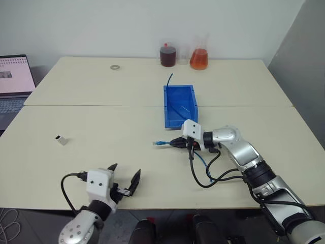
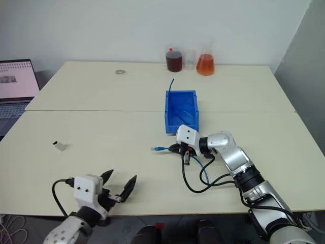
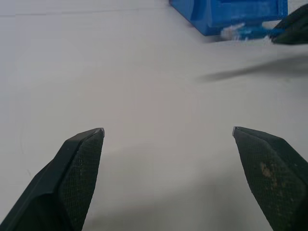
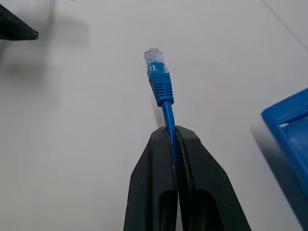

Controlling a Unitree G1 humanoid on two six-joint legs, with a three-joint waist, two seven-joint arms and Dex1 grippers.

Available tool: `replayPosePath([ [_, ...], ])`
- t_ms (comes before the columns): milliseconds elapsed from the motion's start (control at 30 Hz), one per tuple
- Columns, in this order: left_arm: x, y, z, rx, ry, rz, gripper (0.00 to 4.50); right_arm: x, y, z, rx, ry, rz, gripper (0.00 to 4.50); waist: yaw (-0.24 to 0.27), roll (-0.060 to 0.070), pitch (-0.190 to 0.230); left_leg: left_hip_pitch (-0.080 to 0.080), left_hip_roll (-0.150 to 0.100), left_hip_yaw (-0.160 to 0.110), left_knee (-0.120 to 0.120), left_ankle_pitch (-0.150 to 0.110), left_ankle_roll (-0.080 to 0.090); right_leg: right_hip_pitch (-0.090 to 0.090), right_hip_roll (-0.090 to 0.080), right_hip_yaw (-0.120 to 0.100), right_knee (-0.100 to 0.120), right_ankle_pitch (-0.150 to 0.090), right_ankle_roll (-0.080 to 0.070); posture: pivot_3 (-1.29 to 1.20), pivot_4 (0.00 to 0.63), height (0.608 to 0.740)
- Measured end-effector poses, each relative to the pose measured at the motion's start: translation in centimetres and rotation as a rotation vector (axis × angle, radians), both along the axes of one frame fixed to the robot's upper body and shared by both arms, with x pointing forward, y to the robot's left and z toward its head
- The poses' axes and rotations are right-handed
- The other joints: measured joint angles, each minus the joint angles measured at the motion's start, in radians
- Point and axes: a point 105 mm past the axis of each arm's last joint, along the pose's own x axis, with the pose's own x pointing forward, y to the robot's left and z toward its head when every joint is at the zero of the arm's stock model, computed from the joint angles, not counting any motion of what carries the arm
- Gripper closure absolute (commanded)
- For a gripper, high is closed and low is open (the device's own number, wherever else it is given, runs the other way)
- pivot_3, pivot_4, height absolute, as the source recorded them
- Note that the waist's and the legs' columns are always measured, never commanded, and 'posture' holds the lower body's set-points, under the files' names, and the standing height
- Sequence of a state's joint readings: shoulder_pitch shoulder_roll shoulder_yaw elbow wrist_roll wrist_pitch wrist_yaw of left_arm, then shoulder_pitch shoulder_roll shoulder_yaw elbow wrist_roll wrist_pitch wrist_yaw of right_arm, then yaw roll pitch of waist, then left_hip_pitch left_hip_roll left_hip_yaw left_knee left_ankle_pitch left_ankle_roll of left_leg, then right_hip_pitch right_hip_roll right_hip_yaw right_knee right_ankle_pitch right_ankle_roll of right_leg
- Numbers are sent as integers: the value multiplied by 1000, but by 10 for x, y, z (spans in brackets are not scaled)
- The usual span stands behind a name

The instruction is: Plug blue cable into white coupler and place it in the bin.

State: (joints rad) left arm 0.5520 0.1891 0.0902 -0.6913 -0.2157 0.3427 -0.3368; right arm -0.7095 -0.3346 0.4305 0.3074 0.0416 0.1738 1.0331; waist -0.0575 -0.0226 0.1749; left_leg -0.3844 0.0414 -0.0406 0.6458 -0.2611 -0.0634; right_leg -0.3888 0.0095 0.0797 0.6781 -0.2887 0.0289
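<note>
My right gripper (image 1: 176, 143) is shut on the blue cable (image 4: 162, 91) just behind its clear plug (image 1: 158, 144), which sticks out to the left above the table in front of the bin (image 1: 179, 104). The rest of the cable hangs in a loop (image 1: 205, 165) under the right wrist. The white coupler (image 1: 62, 140) lies alone on the table at the left. My left gripper (image 1: 125, 182) stands open near the table's front edge, nothing between its fingers (image 3: 77, 168), well apart from the coupler. The bin holds a length of blue cable that sticks out over its far end.
Two flasks with dark red (image 1: 168, 55) and orange (image 1: 199, 58) liquid stand at the table's far edge. A small ring (image 1: 115, 66) lies at the back left. A laptop (image 1: 14, 81) sits on a side table at the left.
</note>
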Motion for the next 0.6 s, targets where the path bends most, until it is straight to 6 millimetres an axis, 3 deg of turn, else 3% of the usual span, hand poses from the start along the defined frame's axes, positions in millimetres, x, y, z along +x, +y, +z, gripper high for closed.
replayPosePath([
  [167,-6,-8,-5,-14,6,27,0,3,25,-17,-61,-18,46,4437,-8,0,0,1,4,3,-1,-4,4,-2,5,7,1,-2,-2,0,150,740],
  [300,-8,-9,-5,-15,8,23,0,3,26,-23,-82,-30,57,4437,-9,0,1,3,3,7,-1,-5,4,-2,5,9,1,-2,-1,0,150,740],
  [600,-7,-12,-4,-5,7,-14,0,5,24,-21,-84,-21,49,2443,-9,0,1,5,4,8,-1,-5,5,-2,7,10,2,-2,-1,0,150,740],
])
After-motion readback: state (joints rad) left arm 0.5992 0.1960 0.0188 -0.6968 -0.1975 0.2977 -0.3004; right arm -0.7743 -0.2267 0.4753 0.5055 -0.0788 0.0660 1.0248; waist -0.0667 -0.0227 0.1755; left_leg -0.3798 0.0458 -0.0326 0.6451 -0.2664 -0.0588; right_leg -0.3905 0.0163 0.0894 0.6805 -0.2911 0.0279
